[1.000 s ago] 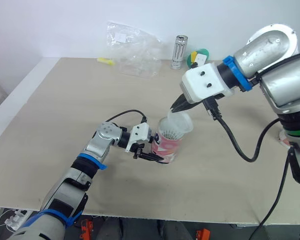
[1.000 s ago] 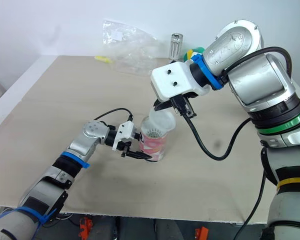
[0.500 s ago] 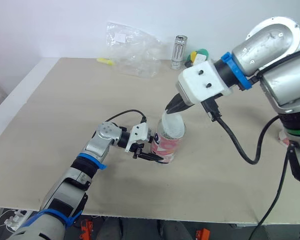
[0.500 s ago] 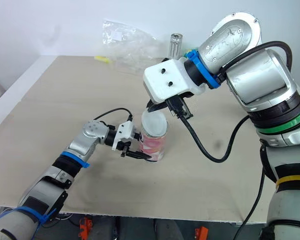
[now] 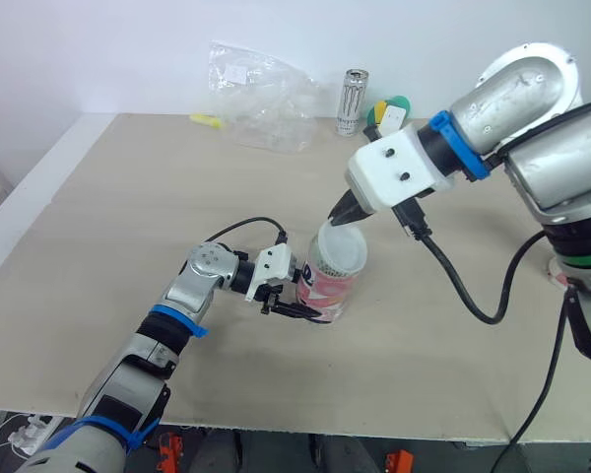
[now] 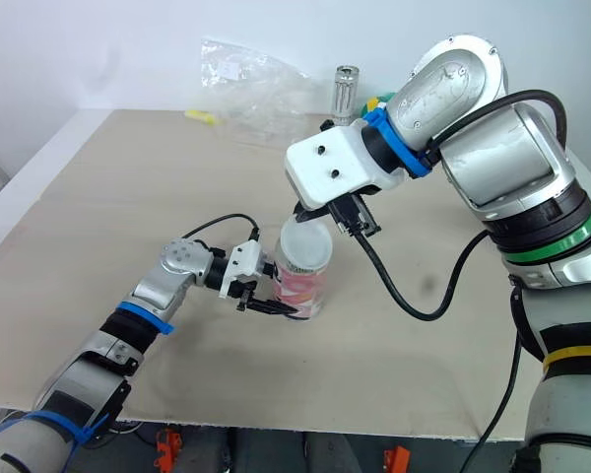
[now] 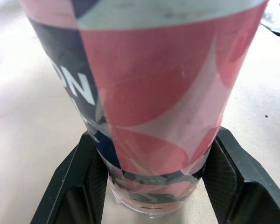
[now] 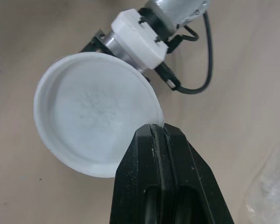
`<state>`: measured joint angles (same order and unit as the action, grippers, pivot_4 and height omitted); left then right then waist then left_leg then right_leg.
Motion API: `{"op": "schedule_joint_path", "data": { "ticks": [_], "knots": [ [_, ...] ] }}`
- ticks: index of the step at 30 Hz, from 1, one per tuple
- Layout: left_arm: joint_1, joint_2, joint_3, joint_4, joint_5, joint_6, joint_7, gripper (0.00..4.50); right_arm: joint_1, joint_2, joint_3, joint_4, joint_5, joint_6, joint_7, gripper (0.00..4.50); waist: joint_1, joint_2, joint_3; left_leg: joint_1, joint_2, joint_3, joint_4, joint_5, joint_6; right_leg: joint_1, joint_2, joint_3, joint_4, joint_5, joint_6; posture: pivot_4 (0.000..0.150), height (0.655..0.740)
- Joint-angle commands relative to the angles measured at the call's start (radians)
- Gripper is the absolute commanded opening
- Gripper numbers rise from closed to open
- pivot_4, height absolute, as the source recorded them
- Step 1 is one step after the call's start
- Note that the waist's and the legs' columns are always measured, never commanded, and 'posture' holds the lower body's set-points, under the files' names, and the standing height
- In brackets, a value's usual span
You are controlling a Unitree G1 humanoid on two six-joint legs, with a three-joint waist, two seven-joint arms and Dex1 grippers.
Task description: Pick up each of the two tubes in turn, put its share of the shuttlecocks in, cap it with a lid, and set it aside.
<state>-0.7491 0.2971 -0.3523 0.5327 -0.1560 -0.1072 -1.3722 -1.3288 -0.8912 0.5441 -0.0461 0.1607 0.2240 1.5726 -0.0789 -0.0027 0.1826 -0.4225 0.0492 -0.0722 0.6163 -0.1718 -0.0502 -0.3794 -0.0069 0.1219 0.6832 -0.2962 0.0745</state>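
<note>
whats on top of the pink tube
A translucent white lid lies over the mouth of the tube, its rim pinched by the right pincer. The lid hides whatever is inside the tube.

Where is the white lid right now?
In the head views the lid sits over the top of the tube near the middle of the table, its rim pinched by the right gripper, while the left gripper holds the tube's base.

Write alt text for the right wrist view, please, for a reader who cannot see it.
The right gripper, shut, pinches the rim of a round white lid. Behind the lid, the left arm and its black cable show above the beige table.
</note>
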Motion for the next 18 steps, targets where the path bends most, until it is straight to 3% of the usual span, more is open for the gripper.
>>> {"op": "schedule_joint_path", "data": {
  "ticks": [1,16,18],
  "knots": [
    [0.05,0.048,-0.044,0.051,0.081,0.029,-0.007,2.51,0.003,-0.019,-0.01,-0.03,0.014,-0.004,0.042,0.06,0.0,0.0,0.0,0.0,0.0,0.0,0.0,0.0,0.0,0.0,0.0,0.0,0.0,0.0,0.0,0.15,0.74],
    [0.057,0.054,-0.044,0.035,0.076,0.043,-0.003,2.51,0.104,-0.006,-0.002,-0.081,-0.133,-0.108,0.042,0.06,0.0,-0.003,-0.002,0.0,0.0,0.0,0.0,0.0,0.0,0.0,0.0,0.0,0.0,0.0,0.0,0.15,0.74],
    [0.054,0.052,-0.042,0.038,0.075,0.044,-0.001,2.51,0.123,0.035,0.006,-0.071,-0.184,-0.129,-0.009,0.69,-0.001,-0.004,-0.004,0.001,0.0,0.0,0.0,0.0,0.0,0.0,0.0,0.0,0.0,0.0,0.0,0.15,0.74]
  ]
}}
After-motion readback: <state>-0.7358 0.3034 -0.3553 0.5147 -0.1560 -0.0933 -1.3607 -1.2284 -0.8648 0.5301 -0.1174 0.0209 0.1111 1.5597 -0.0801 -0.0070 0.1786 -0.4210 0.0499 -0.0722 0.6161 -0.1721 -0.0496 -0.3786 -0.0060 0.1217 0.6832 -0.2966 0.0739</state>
